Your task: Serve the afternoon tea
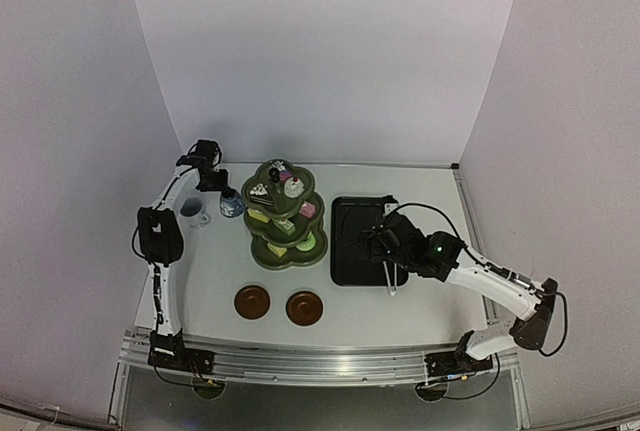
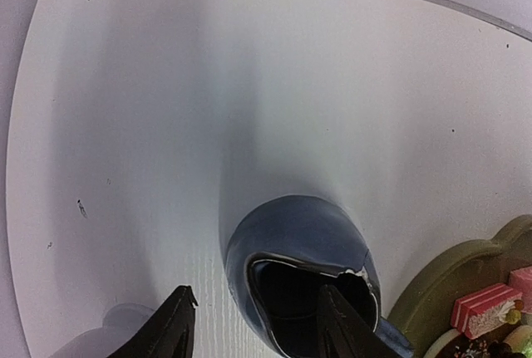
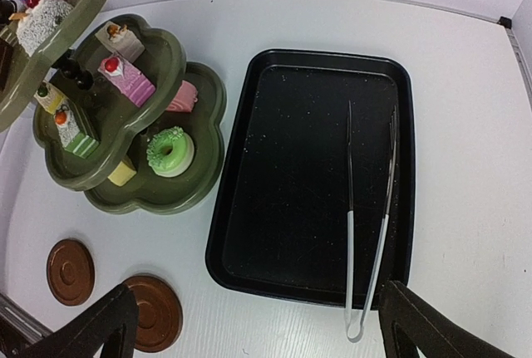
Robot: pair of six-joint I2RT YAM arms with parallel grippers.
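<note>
The small dark-blue pot point(image 1: 231, 203) stands left of the olive-green three-tier stand point(image 1: 285, 216), which carries the colourful cakes point(image 3: 126, 80). The white mug point(image 1: 192, 213) stands left of the pot. My left gripper point(image 2: 258, 325) is open over the pot point(image 2: 299, 242): one finger point(image 2: 345, 325) is inside its mouth, the other point(image 2: 170, 329) is outside its left wall with a gap. Two brown coasters point(image 1: 252, 301) point(image 1: 304, 308) lie in front of the stand. My right gripper point(image 3: 262, 333) is wide open and empty above the near edge of the tray.
The black rectangular tray point(image 3: 241, 167) lies right of the stand, with thin metal tongs point(image 3: 370, 233) along its right side, their bend over the near rim. White walls close in the table at the back and sides. The stand's edge point(image 2: 465, 275) is just right of the pot.
</note>
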